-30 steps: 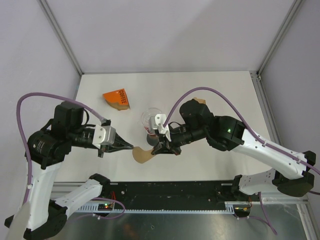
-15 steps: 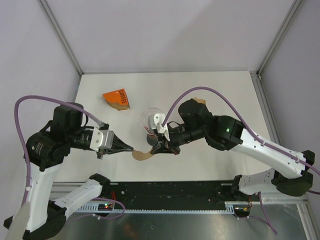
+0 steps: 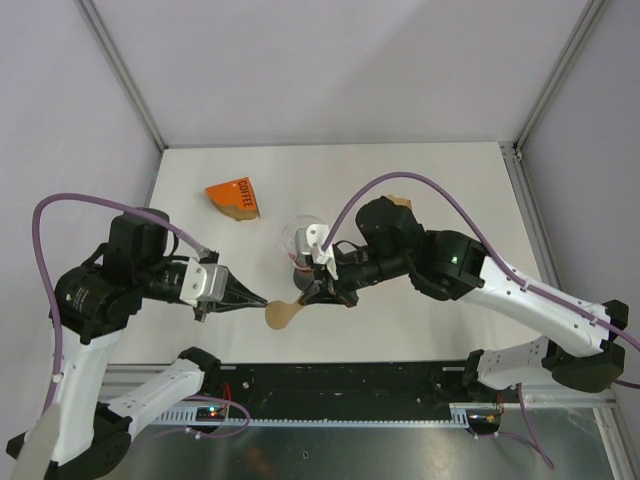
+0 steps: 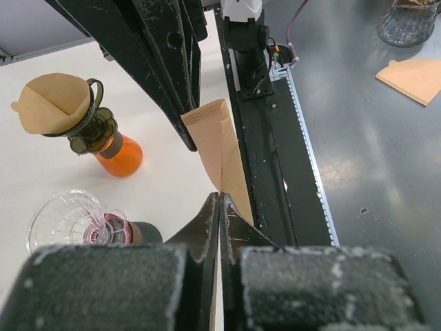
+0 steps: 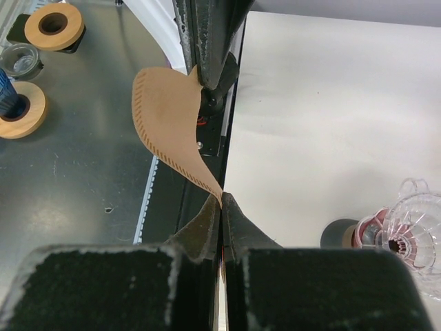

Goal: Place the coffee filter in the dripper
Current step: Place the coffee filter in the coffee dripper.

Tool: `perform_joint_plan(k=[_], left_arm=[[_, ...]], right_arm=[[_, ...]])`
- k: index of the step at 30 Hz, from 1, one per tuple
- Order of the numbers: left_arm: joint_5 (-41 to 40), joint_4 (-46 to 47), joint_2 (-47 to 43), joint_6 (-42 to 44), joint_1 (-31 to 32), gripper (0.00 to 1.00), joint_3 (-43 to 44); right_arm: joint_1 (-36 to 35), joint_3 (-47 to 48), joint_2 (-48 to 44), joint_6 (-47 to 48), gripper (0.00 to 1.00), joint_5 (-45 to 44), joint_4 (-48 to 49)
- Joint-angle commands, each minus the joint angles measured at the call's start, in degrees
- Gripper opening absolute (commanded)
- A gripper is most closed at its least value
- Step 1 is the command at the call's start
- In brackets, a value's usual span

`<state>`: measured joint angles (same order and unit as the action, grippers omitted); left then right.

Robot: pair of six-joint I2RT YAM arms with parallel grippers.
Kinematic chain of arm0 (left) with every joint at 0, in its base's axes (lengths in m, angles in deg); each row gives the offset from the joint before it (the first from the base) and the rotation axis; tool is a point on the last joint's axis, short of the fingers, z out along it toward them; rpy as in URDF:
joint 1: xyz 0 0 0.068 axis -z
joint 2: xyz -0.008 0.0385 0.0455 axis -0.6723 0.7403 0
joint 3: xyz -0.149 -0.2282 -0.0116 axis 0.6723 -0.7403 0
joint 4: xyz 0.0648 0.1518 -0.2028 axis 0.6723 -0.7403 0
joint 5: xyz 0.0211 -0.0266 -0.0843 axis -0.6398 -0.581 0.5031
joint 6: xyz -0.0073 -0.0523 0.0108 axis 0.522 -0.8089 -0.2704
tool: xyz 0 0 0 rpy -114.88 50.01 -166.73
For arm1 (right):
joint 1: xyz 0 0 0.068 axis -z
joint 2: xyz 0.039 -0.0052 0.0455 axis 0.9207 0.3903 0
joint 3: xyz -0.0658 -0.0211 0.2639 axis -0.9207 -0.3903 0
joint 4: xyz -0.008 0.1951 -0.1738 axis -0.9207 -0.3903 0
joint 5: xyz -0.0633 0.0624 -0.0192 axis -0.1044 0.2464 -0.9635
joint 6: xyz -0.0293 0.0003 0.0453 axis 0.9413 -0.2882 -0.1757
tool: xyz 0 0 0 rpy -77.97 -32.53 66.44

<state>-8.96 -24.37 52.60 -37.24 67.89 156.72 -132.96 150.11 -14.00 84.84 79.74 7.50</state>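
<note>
The brown paper coffee filter hangs above the table's near edge, pinched from both sides. My left gripper is shut on one edge of the filter. My right gripper is shut on a corner of the curled filter, with the left fingers at its far edge. The clear glass dripper stands on a dark base just behind the right gripper. It also shows as the dripper at lower left in the left wrist view and the dripper at far right in the right wrist view.
An orange coffee pack lies at the back left. An orange-based holder topped with a brown filter stands behind the right arm. The black base rail runs along the near edge. Wooden rings and a loose filter lie off the table.
The filter has turned and curled between the two grippers and sits slightly nearer the table's front edge. Both grippers stayed shut on it and shifted only a little.
</note>
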Motion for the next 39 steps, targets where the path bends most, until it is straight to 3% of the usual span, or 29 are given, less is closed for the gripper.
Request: perform_joint_plan(k=[1, 18, 30, 37, 39], left_arm=[[1.26, -2.72, -0.30, -0.79, 0.54, 0.00, 0.72], [-2.92, -2.54, -1.56, -3.78, 0.52, 0.00, 0.24], [-4.64, -2.03, -0.29, -9.30, 0.55, 0.00, 1.91], [-6.73, 0.36, -0.45, -12.75, 0.54, 0.00, 2.84], [-10.09, 3.10, -0.87, -15.41, 0.54, 0.15, 2.96]], right_arm=[[0.06, 2.71, 0.58, -1.46, 0.00, -1.57, 2.47], [0.23, 3.82, 1.78, -3.47, 0.00, -3.66, 2.68], [0.10, 3.55, 1.94, -2.52, 0.00, -1.49, 2.06], [0.82, 2.18, 0.15, -3.20, 0.00, -4.64, 3.37], [1.47, 0.86, -1.31, -4.43, 0.00, -6.03, 5.04]])
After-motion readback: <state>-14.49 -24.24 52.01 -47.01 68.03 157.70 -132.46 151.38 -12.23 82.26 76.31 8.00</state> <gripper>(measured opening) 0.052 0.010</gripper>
